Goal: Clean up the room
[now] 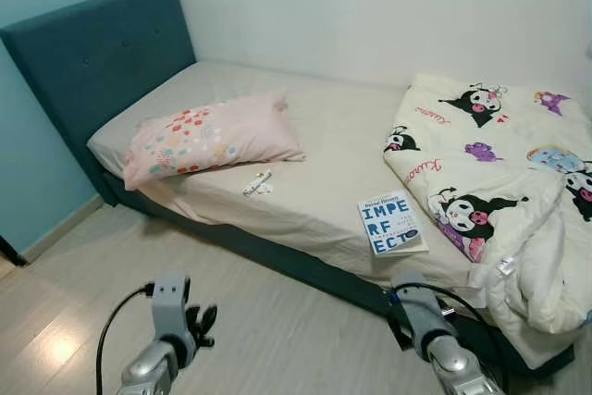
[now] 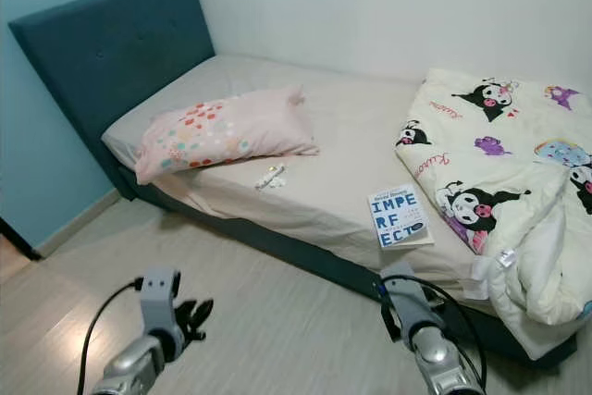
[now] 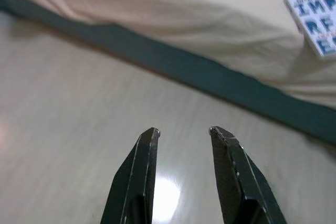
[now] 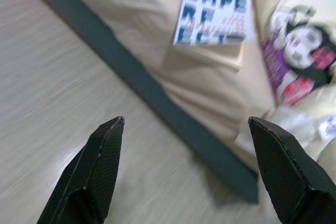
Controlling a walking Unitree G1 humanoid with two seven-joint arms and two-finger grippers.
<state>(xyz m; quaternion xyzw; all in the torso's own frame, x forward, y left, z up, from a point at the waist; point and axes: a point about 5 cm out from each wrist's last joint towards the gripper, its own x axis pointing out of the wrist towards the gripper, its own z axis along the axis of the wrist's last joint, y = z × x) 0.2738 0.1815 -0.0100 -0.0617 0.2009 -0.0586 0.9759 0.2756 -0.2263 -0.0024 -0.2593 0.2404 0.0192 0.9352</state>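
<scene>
Right wrist view puts the book point(image 4: 215, 9) dead ahead, blue letters on a white cover, lying flat near the edge of the bed point(image 1: 305, 265), just beside the rumpled cartoon duvet point(image 1: 499, 173). The right claw point(image 4: 186, 124) hangs low over the wooden floor point(image 1: 277, 330) with its black fingers spread wide and nothing between them. Over on the other side, the left claw point(image 3: 184, 132) sits low too, fingers parted a little, empty, aimed at the bed's dark base. Further up the sheet, a small white crumpled thing point(image 1: 258, 184) lies just below the pink spotted pillow point(image 1: 208, 136); hard to say what it is. The teal headboard point(image 1: 92, 53) closes it all off at the wall. My read: the book is the likely first pick for the right arm. It lies flat, so the claw should come in level from the bed's edge and pinch the overhanging side without dragging the sheet or snagging the duvet.
</scene>
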